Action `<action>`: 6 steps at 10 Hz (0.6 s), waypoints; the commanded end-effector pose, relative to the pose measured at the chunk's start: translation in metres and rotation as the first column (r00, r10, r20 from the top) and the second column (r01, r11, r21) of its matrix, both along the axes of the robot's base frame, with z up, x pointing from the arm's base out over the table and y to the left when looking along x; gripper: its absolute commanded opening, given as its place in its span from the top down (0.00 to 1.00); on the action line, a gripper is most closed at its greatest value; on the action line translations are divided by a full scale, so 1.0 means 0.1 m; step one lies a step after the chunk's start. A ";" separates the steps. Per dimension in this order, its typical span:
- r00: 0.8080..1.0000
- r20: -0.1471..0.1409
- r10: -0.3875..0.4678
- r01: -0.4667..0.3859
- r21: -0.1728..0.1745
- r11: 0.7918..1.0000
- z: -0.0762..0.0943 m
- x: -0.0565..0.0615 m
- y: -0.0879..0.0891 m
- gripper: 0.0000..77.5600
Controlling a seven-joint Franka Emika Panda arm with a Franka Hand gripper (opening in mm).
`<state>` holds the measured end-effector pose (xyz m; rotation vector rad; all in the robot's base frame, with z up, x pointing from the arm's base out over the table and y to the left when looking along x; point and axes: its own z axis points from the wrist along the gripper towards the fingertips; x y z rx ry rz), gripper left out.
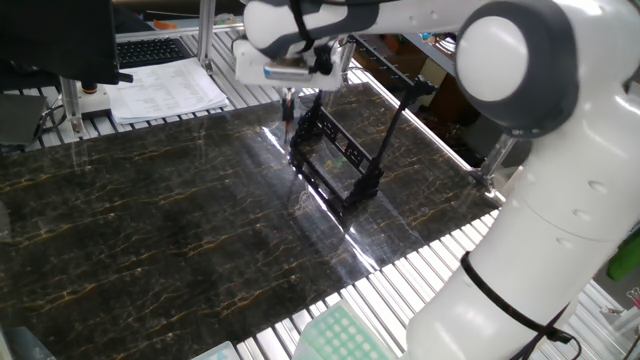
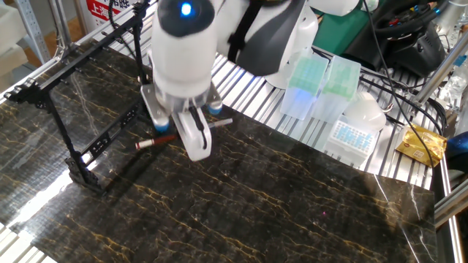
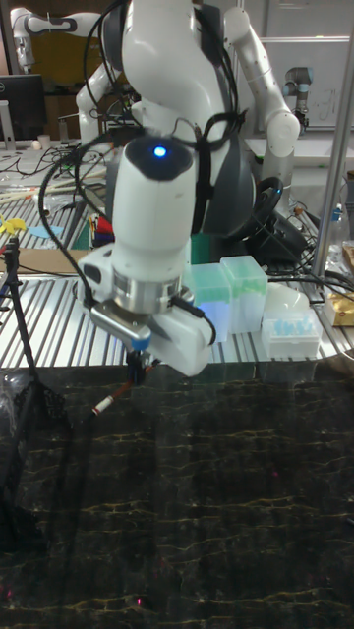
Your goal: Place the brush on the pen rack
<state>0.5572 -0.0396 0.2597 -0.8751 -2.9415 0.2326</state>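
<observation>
My gripper is shut on the brush, a thin dark stick with a reddish-brown section, held roughly level above the dark marble table. One end of the brush pokes out toward the pen rack, a black open frame of thin bars standing just left of it; they are apart. In the tall fixed view the brush slants down-left from the gripper, and the rack is at the left edge. In one fixed view the gripper hangs over the rack's far end, and the brush is hard to make out.
Green-lidded tip boxes and a white box sit on the metal slats behind the table, with a yellow packet at the right. Papers lie at the far corner. Another tip box sits at the near edge.
</observation>
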 end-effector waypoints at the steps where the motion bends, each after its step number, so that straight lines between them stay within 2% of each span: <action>1: 0.998 0.010 -0.068 0.068 -0.069 0.995 0.30 -0.13 -0.01 0.99; 2: 0.997 -0.012 -0.082 0.081 -0.075 0.994 0.30 -0.13 -0.01 0.99; 3: 0.996 -0.013 -0.088 0.087 -0.081 0.993 0.30 -0.13 -0.01 0.99; 4: 0.994 -0.009 -0.105 0.103 -0.102 0.989 0.30 -0.13 -0.01 0.99; 6: 0.990 0.008 -0.141 0.141 -0.117 0.983 0.30 -0.13 -0.01 0.99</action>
